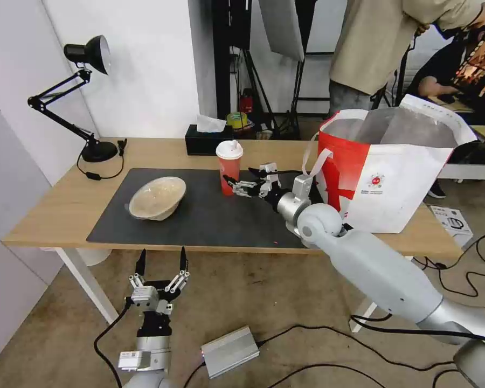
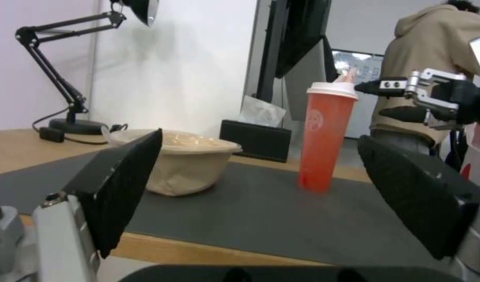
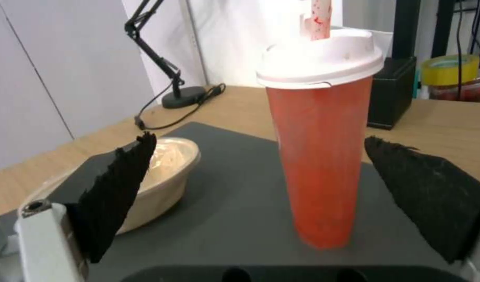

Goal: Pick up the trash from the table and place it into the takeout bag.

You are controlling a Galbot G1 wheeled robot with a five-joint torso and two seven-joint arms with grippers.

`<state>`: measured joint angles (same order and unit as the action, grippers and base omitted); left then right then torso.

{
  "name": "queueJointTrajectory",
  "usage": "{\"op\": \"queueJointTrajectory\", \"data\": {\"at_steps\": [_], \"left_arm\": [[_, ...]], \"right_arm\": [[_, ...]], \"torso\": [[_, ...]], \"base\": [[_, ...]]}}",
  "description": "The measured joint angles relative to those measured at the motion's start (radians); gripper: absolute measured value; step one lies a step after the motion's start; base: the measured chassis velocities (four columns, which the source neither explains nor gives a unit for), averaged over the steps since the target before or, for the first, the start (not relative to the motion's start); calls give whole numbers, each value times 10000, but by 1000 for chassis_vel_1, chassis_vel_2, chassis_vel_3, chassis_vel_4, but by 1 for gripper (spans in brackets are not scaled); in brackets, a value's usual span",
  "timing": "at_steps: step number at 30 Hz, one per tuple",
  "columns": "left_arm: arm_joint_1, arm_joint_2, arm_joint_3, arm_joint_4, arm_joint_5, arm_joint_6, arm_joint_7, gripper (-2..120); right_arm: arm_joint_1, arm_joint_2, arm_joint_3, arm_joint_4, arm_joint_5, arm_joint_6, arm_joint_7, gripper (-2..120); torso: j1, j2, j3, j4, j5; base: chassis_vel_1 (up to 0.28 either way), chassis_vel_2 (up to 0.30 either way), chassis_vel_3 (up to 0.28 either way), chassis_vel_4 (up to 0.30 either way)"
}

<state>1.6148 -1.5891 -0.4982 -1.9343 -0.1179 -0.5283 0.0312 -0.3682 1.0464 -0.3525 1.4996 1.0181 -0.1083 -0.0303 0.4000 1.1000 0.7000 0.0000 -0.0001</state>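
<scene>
Right gripper jaws apart, red cup just ahead between fingers, untouched. Cup tall, likely light, tippy, squashable; grip mid-body. Left gripper spread, idle below table edge.

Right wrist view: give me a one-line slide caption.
Open right gripper lined up on the upright red drink cup on the dark mat, not yet touching; beige bowl beside.

Red drink cup, white lid on, stands upright on the grey mat near the table's middle. Beige bowl sits tilted at the mat's left. Takeout bag stands open at the right end.
</scene>
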Motion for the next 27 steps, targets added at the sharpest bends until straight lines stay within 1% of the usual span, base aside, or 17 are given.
{"op": "queueJointTrajectory", "data": {"at_steps": [16, 20, 27], "left_arm": [[-98, -31, 127, 63, 98, 0, 1, 100], [-128, -31, 104, 112, 74, -6, 2, 100], [-238, -31, 110, 168, 43, -7, 3, 100]], "right_arm": [[309, 489, -182, -632, -3, 75, -217, 100], [325, 767, -82, -1031, -114, 227, -308, 100], [314, 932, 51, -1370, -329, 304, -482, 100]], "torso": [[0, 1, 0, 0, 1], [0, 0, 0, 0, 1], [0, -1, 0, 0, 0]], "base": [[0, 0, 0, 0], [0, 0, 0, 0], [0, 0, 0, 0]]}}
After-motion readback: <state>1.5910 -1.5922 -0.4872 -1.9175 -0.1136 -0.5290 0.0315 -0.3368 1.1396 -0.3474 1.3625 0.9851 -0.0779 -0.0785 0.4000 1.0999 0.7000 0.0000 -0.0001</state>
